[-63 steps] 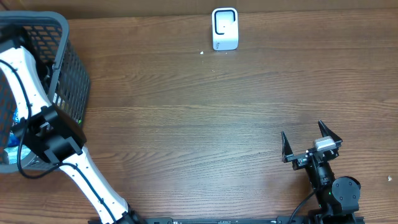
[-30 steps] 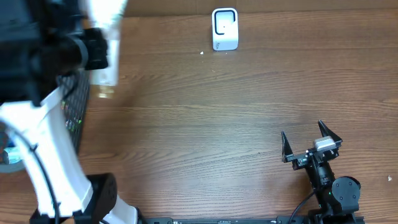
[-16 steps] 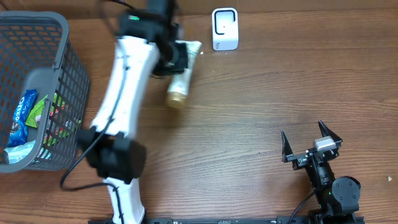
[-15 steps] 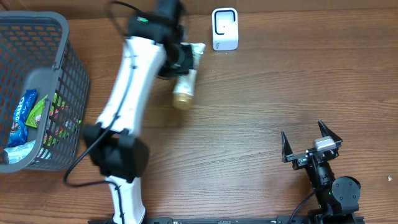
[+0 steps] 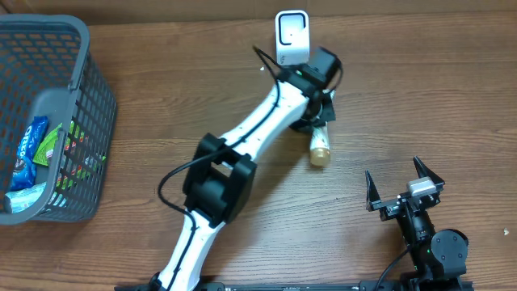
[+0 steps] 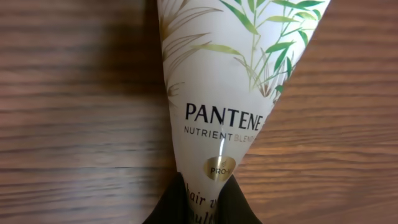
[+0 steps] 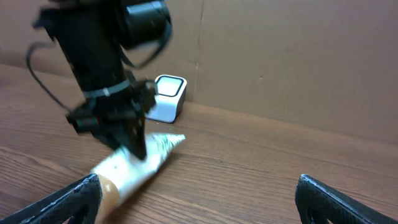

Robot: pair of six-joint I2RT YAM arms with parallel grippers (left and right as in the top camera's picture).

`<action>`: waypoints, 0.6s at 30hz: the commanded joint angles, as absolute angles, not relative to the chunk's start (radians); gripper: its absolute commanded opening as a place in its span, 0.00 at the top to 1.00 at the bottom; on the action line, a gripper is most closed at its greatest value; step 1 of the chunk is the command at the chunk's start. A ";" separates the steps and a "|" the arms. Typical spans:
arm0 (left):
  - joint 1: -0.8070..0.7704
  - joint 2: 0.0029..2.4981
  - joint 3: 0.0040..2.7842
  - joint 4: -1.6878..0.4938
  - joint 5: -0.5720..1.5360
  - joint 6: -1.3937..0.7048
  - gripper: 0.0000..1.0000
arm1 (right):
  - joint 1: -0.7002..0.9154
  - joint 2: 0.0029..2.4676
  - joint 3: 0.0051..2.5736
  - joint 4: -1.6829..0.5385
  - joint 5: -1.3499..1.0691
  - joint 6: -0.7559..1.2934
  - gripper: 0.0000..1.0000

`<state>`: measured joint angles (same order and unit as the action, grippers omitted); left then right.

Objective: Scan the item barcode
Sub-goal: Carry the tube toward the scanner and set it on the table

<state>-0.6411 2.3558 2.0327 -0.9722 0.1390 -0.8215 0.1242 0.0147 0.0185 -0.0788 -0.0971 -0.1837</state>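
1. The tube is soft glossy white plastic with green leaf prints, PANTENE in dark letters and a little gold round badge. It fans out flat at one end and has a rounded tan cap at the other.
2. It sits just in front of the scanner, cap end pointing away from it. Can't tell if the cap actually touches the tabletop.
3. The left tool is pinched tight on the tube's flat part, black fingers clamped on either side of it.
4. The right tool is well away from the scanner, jaws spread wide with nothing between them; its fingers are pointy black wedges.
5. The scanner is a small white box with rounded corners and a smooth shell.
6. The tabletop is brown wood grain, fairly matte.
7. Far left of the scanner there's a grey plastic mesh basket with shiny snack packets in it.
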 commanded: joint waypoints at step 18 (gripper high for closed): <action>-0.521 2.347 2.655 -1.483 0.146 -0.543 0.52 | 0.118 0.003 0.008 -0.073 -0.096 -0.184 0.00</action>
<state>-0.5842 2.3756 2.4454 -1.3876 0.1627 -0.6430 0.1238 0.0147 0.0185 -0.0788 -0.0971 -0.1844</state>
